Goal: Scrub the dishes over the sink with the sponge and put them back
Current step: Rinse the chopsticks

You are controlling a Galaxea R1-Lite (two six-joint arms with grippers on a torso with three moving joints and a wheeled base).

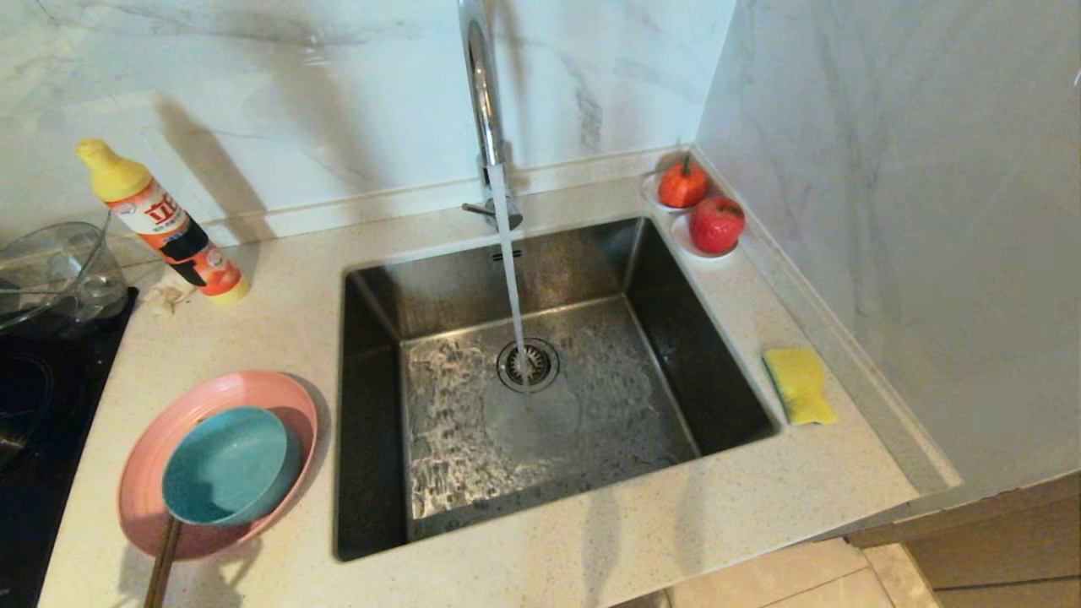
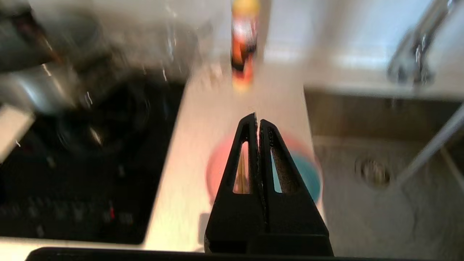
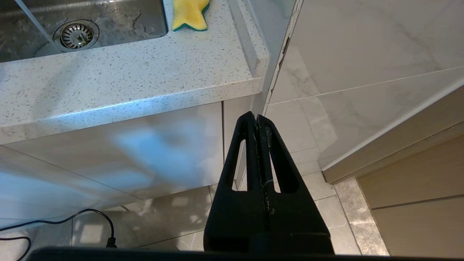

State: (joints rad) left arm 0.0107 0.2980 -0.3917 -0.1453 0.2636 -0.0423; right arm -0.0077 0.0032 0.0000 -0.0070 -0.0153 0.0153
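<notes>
A pink plate [image 1: 152, 456] lies on the counter left of the sink [image 1: 380, 422], with a teal bowl [image 1: 224, 464] on it and wooden chopsticks [image 1: 162, 561] sticking out toward the front edge. Water runs from the faucet [image 1: 481, 93] onto the drain [image 1: 528, 365]. The yellow sponge [image 1: 799, 385] rests on the counter right of the sink. My left gripper [image 2: 257, 117] is shut and empty, in the air in front of the plate [image 2: 217, 170] and bowl [image 2: 308, 177]. My right gripper [image 3: 253, 116] is shut and empty, parked low in front of the cabinet, below the counter and the sponge [image 3: 189, 14].
A dish-soap bottle [image 1: 165, 224] and a clear glass bowl [image 1: 55, 270] stand at the back left, beside a black cooktop [image 1: 42, 397]. Two red fruits [image 1: 701, 207] sit on small dishes in the back right corner. A marble wall [image 1: 912, 211] bounds the right side.
</notes>
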